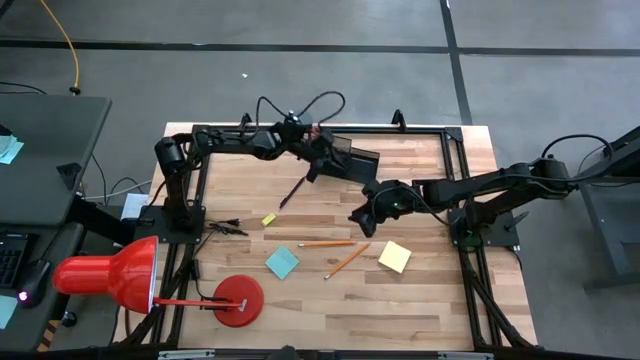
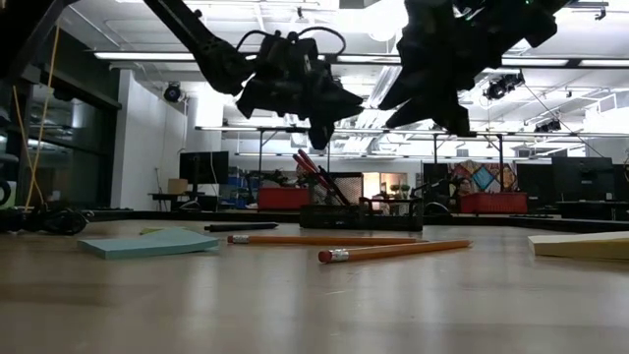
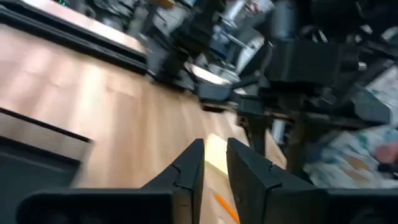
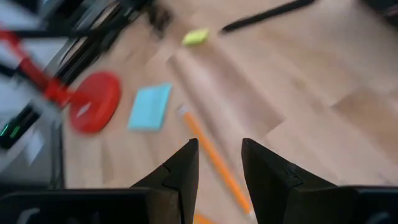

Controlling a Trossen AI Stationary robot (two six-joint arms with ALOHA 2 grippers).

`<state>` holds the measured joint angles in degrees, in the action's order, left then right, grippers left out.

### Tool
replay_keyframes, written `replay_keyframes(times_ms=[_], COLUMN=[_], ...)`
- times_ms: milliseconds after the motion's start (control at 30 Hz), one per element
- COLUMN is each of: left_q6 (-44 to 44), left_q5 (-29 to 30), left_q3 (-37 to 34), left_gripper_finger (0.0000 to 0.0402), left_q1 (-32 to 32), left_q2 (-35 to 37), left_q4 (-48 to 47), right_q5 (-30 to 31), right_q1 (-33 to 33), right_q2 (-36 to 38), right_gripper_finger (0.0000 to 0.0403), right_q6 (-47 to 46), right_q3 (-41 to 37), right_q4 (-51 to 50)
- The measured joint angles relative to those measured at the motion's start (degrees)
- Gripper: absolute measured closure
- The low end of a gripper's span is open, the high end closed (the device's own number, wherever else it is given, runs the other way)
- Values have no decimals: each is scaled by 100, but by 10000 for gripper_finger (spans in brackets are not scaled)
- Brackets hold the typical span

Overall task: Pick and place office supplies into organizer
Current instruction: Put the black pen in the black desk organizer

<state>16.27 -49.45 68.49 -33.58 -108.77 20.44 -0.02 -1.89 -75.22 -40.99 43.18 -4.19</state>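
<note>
Left gripper (image 1: 316, 170) upper centre beside black organizer (image 1: 352, 160), empty, fingers narrowly parted; right gripper (image 1: 360, 218) mid-frame, parted, empty.

robotics lab: concrete floor (image 1: 300, 90), ceiling strip lights (image 2: 147, 56), monitors (image 2: 201, 167), cluttered benches behind.

The black organizer (image 1: 355, 160) sits at the table's far edge, just beside the left gripper (image 1: 313, 172). A black pen (image 1: 292, 190) lies near those jaws. Two orange pencils (image 1: 347, 260), a blue pad (image 1: 282, 263) and a yellow pad (image 1: 394, 256) lie near the right gripper (image 1: 358, 224); a tiny yellow block (image 1: 268, 219) is farther off.
</note>
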Motion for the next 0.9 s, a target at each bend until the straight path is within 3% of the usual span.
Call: replay_keyframes(times_ms=[167, 300, 533, 700, 833, 900], left_q6=[-131, -96, -935, -1689, -1943, -1720], left_q5=[-140, -281, -170, 1092, 2406, 2778], left_q3=[0, 0, -5, -4, -2, -4], left_gripper_finger=[362, 364, 369, 376, 386, 389], left_q1=[326, 488, 777, 1072, 1386, 1552], left_q2=[-2, -2, 129, 625, 1157, 1330], left_q4=[-96, -331, -1897, -3335, -4046, -4299], right_q5=[-994, -1849, -2939, -2988, -2975, -2997], right_q1=[62, 270, 352, 354, 352, 348], right_q2=[0, 0, 0, -2, -2, -2], right_gripper_finger=[290, 290, 290, 290, 290, 290], right_q6=[943, 1143, 1216, 1505, 2481, 3024], right_q3=[2, 4, 4, 4, 4, 4], right_q4=[-33, -214, -1457, -2110, -2199, -2219])
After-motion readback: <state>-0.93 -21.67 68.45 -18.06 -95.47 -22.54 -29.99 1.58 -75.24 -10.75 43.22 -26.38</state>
